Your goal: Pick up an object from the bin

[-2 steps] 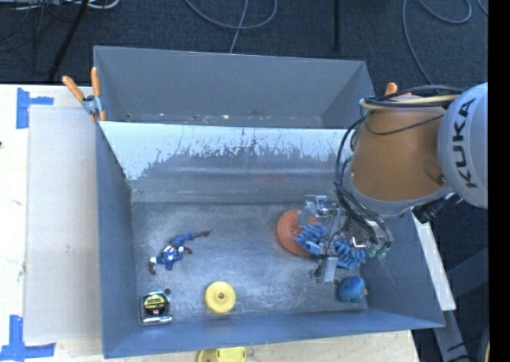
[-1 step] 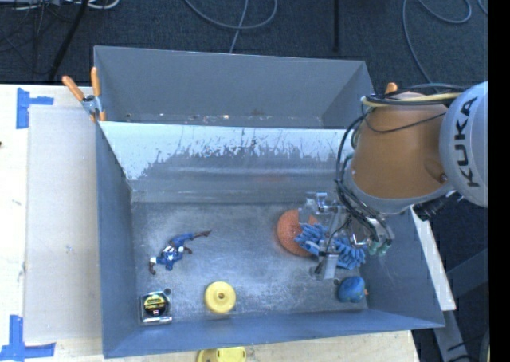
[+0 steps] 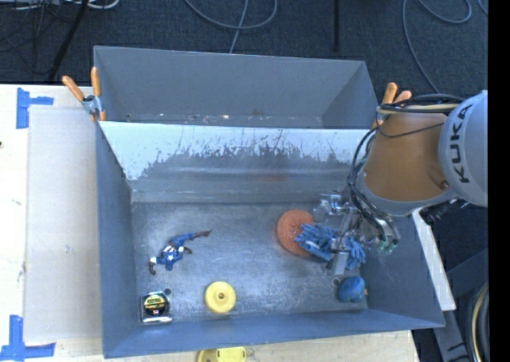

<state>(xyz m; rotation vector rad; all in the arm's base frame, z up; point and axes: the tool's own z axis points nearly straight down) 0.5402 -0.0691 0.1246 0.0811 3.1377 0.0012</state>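
Note:
My gripper (image 3: 346,234) is low in the bin's right part, under the arm's orange-brown cover. Right against it lies a blue spiky toy (image 3: 317,239), partly hidden by the gripper. That toy rests on an orange-red round disc (image 3: 290,226), whose left half is visible. A blue ball-like lump (image 3: 351,289) sits just in front of the gripper, near the front right corner. I cannot see whether the blue spiky toy is gripped.
Far to the left lie a small blue figure (image 3: 174,250), a black-and-yellow tape measure (image 3: 155,304) and a yellow tape roll (image 3: 220,297) along the front wall. The arm with its cables comes in over the right rim.

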